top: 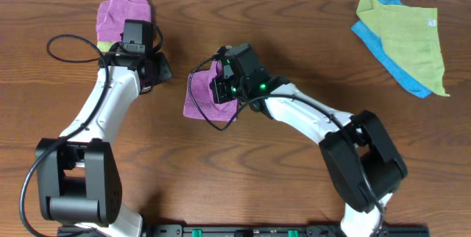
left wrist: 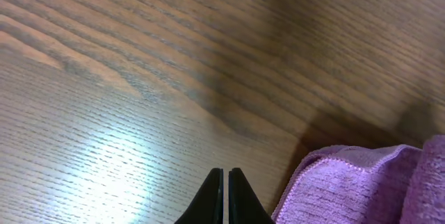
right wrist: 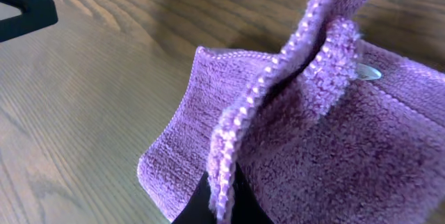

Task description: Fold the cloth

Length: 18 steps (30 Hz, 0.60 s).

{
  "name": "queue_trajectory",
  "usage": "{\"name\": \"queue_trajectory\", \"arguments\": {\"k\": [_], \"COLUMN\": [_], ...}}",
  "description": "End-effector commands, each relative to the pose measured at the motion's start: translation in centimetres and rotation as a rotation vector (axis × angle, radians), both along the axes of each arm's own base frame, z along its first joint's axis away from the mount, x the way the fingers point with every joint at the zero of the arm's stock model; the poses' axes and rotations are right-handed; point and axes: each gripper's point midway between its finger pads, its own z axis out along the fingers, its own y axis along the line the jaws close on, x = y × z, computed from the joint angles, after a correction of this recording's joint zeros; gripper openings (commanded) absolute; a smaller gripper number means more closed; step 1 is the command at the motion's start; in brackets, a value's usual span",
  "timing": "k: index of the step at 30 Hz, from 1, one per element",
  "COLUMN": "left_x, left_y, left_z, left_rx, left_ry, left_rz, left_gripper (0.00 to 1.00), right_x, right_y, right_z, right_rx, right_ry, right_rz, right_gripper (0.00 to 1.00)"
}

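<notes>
The lilac-purple terry cloth (top: 197,103) lies mid-way across the brown wooden table (top: 294,31), one stitched hem pinched and raised by the right gripper (right wrist: 221,197), jaws closed on it. The left gripper (left wrist: 224,200) is closed, empty. Light, limp, grippy handling is expected; hemmed corners are best taken.

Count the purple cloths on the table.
2. The cloth lies mid-table, pinched by the right pincer; a purple wad sits at the far left. Others may be hidden.
</notes>
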Motion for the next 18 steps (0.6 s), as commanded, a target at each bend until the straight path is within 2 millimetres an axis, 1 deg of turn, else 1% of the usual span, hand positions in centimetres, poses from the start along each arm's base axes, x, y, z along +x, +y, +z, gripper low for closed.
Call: {"name": "queue_trajectory", "arguments": {"k": [1, 5, 11, 15, 17, 18], "left_x": [0.4, 0.4, 0.4, 0.5, 0.5, 0.5], "left_y": [0.5, 0.5, 0.6, 0.6, 0.6, 0.6], "left_z": [1.5, 1.5, 1.5, 1.5, 1.5, 1.5], "left_rx": [0.025, 0.025, 0.031, 0.032, 0.032, 0.032], "left_ry": [-0.037, -0.038, -0.038, -0.039, -0.039, -0.039], "left_rz": [-0.002, -0.002, 0.002, 0.002, 0.002, 0.002], "left_gripper": [0.06, 0.06, 0.06, 0.06, 0.06, 0.06], "right_x": [0.4, 0.7, 0.3, 0.0, -0.2, -0.3], "right_y": [1.2, 1.6, 1.8, 2.1, 2.3, 2.4], "right_z": [0.6, 0.6, -0.1, -0.2, -0.2, -0.3], "right_rx": [0.008, 0.008, -0.001, -0.004, -0.004, -0.005], "right_ry": [-0.03, -0.035, -0.022, -0.021, -0.022, -0.021], "right_rz": [0.023, 0.024, 0.032, 0.044, 0.049, 0.051], "right_gripper": [0.01, 0.01, 0.01, 0.01, 0.04, 0.07]}}
